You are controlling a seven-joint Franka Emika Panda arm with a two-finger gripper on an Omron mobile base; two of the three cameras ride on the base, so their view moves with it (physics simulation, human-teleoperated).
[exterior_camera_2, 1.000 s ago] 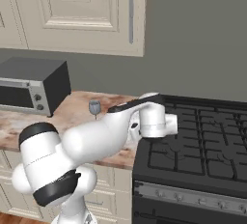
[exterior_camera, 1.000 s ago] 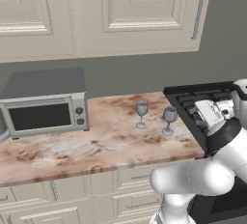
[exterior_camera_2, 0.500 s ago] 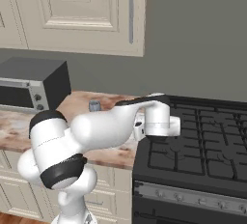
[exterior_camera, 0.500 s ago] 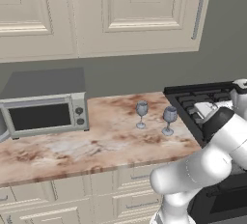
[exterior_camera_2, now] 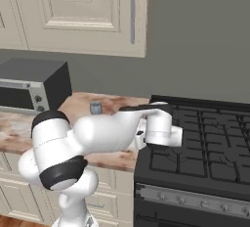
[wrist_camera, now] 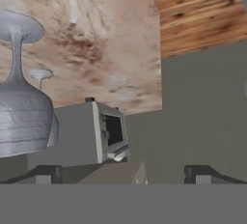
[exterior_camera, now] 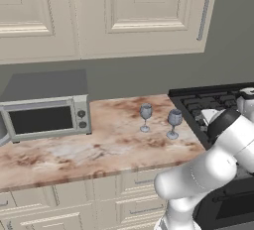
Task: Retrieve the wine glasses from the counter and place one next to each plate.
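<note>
The white arm is reaching up from the base and bending over the right end of the counter [exterior_camera: 99, 149], its forearm stretching level across the counter's edge toward the stove [exterior_camera_2: 205, 147] in the right base view. The hand is sitting low beside the black cooktop, rolled right over, so the hand view is showing the marbled top overhead and everything hanging upside down.

The gripper [wrist_camera: 123, 172] is standing wide open, its two dark fingertips [wrist_camera: 46, 174] well apart and gripping nothing. The nearer wine glass [wrist_camera: 21, 102] is looming big at the left of that view, just outside the left fingertip, with the second wine glass [wrist_camera: 40, 76] showing small behind it.

From the left base view, both glasses are standing upright near the counter's right end, one [exterior_camera: 173, 123] closer to the stove edge, the other [exterior_camera: 145, 117] just beside it toward the microwave [exterior_camera: 45, 118], which is sitting at the counter's back left.
</note>
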